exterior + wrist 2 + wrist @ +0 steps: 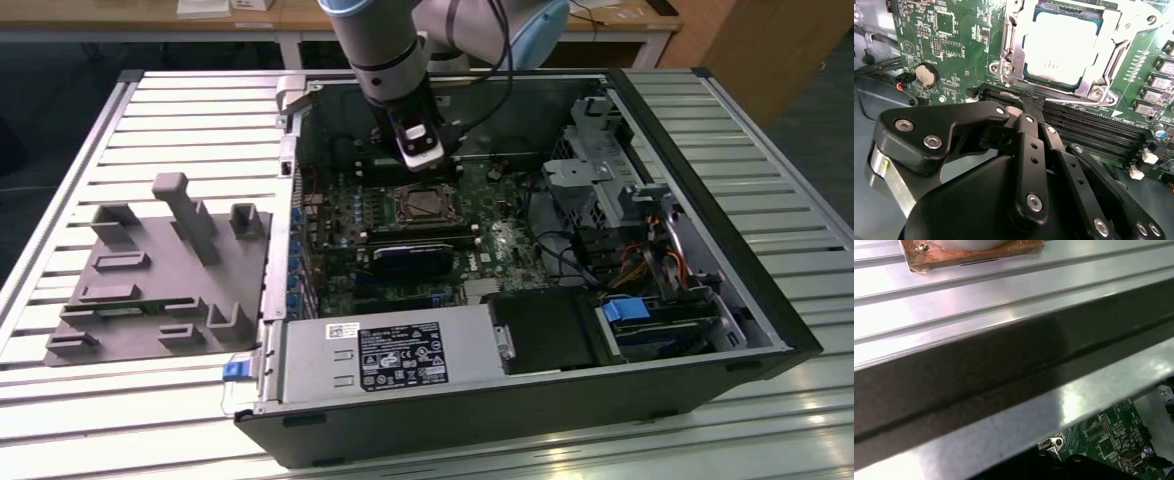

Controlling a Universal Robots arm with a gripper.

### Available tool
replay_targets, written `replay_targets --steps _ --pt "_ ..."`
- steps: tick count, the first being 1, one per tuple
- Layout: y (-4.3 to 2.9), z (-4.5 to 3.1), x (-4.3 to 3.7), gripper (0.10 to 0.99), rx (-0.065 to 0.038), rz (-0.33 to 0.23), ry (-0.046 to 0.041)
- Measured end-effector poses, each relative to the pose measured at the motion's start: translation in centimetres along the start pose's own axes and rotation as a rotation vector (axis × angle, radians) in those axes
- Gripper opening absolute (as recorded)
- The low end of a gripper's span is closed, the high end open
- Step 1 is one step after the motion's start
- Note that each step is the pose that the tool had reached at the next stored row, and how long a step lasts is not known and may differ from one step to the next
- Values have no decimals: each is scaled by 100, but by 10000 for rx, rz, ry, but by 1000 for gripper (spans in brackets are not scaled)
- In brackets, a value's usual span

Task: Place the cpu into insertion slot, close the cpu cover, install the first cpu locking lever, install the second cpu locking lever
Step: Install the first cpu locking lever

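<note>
- Right up close in the second wrist view, the gripper [1031, 106] and its black linkage. The fingers are drawn narrow, with the tips meeting at the near edge of the socket. Whether they pinch anything there, I cannot tell.
- Just past the tips, the cpu [1061, 50] lies flat in the insertion slot [1054, 83], its pale metal top showing. The cpu cover [1015, 47] is down over it, framing the chip on all sides.
- Long black memory slots [1089, 130] run between the gripper and the socket. A round coin battery [925, 75] sits on the green circuit board [954, 30], well off to the side.
- Over to the first wrist view: ribbed metal table [1004, 300], then the dark wall of the computer case [1004, 370], and a corner of green board beyond it.
- And the exterior view: the arm [380, 50] reaches down into the open case, which lies on the slatted table. The gripper hovers just behind the socket. A grey fixture tray [147, 290] rests on the exterior view's left, and the power supply [387, 355] sits at the near end of the case.
</note>
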State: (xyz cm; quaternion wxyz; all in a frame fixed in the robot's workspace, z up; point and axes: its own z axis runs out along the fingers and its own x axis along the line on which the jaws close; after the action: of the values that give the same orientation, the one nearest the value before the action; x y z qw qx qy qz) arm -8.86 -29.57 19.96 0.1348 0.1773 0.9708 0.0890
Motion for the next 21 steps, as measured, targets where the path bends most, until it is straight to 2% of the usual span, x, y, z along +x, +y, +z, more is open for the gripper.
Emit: replay_targets --steps 10,21 --pt "-10 43 10 106 210 162 -127" --pt "-17 80 19 106 376 296 -212"
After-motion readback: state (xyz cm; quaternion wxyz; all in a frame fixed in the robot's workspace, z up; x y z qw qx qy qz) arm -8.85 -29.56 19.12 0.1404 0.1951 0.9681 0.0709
